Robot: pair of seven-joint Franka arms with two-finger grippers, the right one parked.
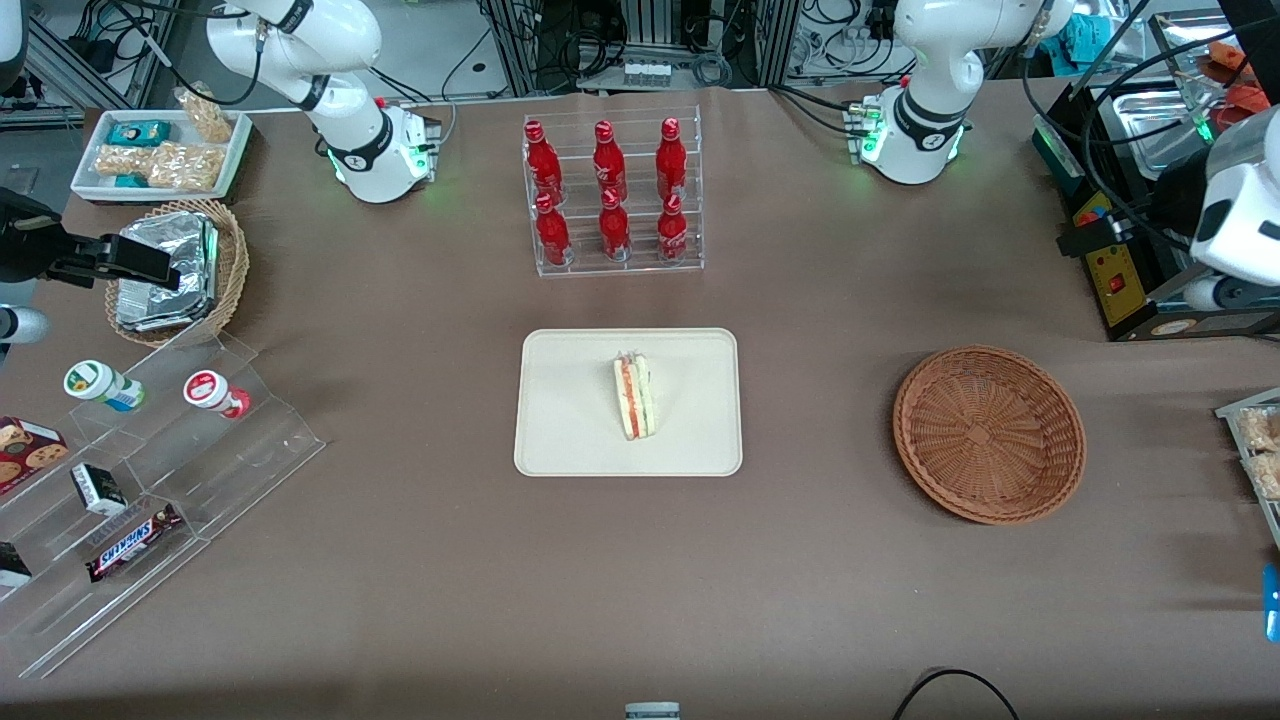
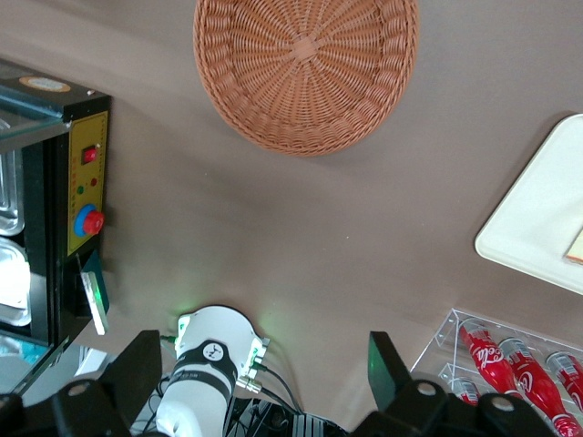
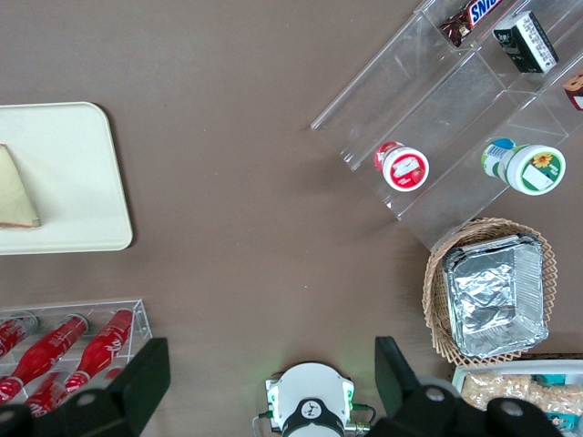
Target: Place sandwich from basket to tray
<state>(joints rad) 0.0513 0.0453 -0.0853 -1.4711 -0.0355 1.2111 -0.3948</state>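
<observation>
My jaws (image 2: 260, 387) stand wide open and hold nothing, raised above the counter (image 1: 800, 560) edge at the working arm's end. Bare counter surrounds the basket (image 1: 988, 434). The sandwich (image 1: 634, 396) lies near the tray (image 1: 560, 420) centre, well apart from my jaws.

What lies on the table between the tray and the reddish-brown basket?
Only bare brown tablecloth separates the tray from the basket in the front view. The gripper is open, high above the table.
</observation>
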